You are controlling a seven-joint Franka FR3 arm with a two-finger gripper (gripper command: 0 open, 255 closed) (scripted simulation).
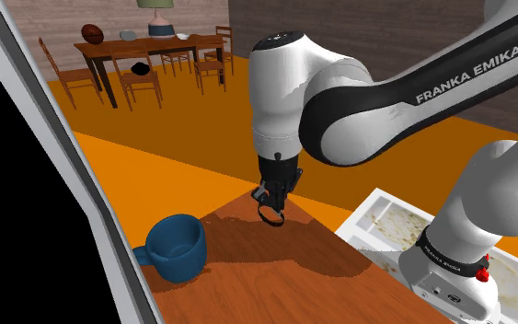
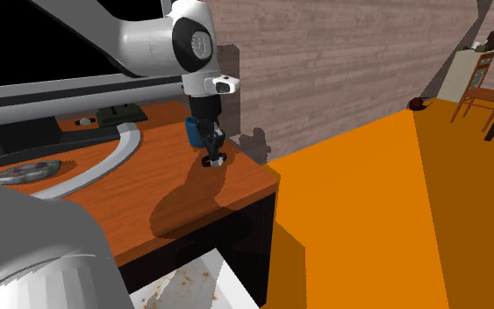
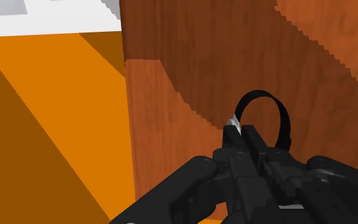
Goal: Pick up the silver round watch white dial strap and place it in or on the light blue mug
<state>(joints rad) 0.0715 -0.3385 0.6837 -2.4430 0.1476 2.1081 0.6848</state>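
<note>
Claw (image 3: 246,137) grips the watch (image 3: 278,118), whose strap loops past the fingertips, and holds it over the counter (image 1: 275,276) near its corner. In the shoulder view the mug (image 1: 178,244) stands at the claw's 8 o'clock.

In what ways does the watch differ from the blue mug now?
The watch is a thin black loop with a silver part; the blue mug is a wide, much larger cup. The watch hangs clasped in the gripper; the mug stands free on the wooden table. Both are rounded.
</note>
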